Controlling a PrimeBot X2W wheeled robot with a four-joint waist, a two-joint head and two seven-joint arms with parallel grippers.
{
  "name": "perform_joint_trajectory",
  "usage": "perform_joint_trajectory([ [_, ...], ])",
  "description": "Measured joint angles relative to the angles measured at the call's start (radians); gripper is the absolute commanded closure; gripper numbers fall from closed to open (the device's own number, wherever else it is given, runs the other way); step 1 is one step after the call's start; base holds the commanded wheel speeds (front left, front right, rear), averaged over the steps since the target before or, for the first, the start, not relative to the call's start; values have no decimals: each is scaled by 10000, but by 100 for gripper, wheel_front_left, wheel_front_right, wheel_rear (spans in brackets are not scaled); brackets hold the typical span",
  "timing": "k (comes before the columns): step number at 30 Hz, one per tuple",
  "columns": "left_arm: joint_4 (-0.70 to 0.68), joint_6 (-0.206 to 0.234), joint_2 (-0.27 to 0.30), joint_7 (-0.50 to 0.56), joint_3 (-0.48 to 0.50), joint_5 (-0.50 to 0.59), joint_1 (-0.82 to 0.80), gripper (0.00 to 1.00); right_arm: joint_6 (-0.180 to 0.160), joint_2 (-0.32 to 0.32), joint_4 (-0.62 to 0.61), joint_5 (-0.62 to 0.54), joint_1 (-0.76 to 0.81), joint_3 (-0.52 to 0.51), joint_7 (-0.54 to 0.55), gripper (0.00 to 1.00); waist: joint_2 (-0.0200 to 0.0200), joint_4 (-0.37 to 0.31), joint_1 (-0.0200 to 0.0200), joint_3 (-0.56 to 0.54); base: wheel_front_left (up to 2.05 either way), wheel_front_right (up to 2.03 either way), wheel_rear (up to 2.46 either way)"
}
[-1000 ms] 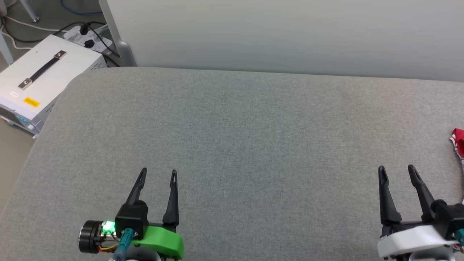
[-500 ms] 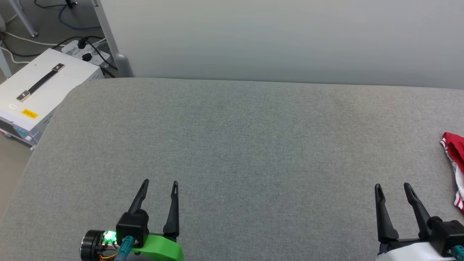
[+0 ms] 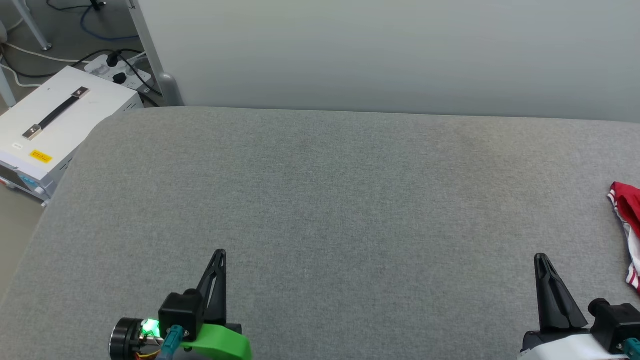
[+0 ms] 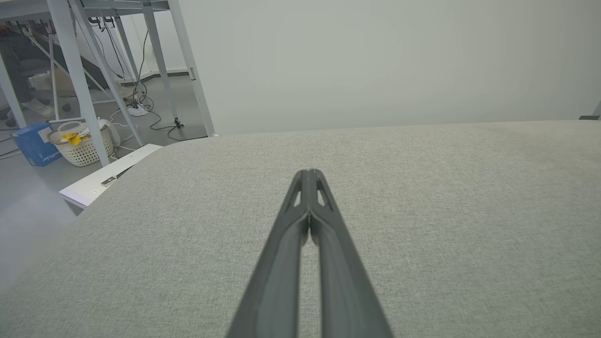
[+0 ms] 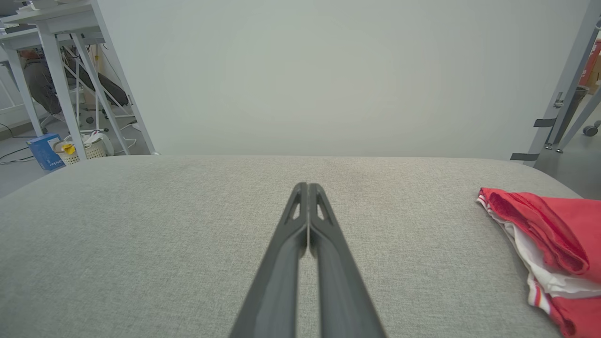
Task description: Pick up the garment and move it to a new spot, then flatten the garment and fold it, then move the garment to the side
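red garment point(image 5: 554, 225) lies folded well right of my right gripper point(image 3: 542, 257), not touching; both it and my left gripper point(image 3: 219, 252) are pinched closed, empty.

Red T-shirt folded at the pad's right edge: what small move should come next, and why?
Probably keep the right gripper still and closed, leaving the soft red-and-white T-shirt at the side: its fingers are shut on nothing over the grey fabric surface, and the shirt lies folded, untouched, to its right.
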Motion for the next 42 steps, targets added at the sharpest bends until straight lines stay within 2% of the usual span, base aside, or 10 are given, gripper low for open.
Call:
perform_joint_trajectory([
  [42, -366, 0, -81, 867, 441, 119, -35, 100, 0, 0, 59, -412, -420, 198, 807, 100, 1, -182, 0, 12, 0, 0, 0],
])
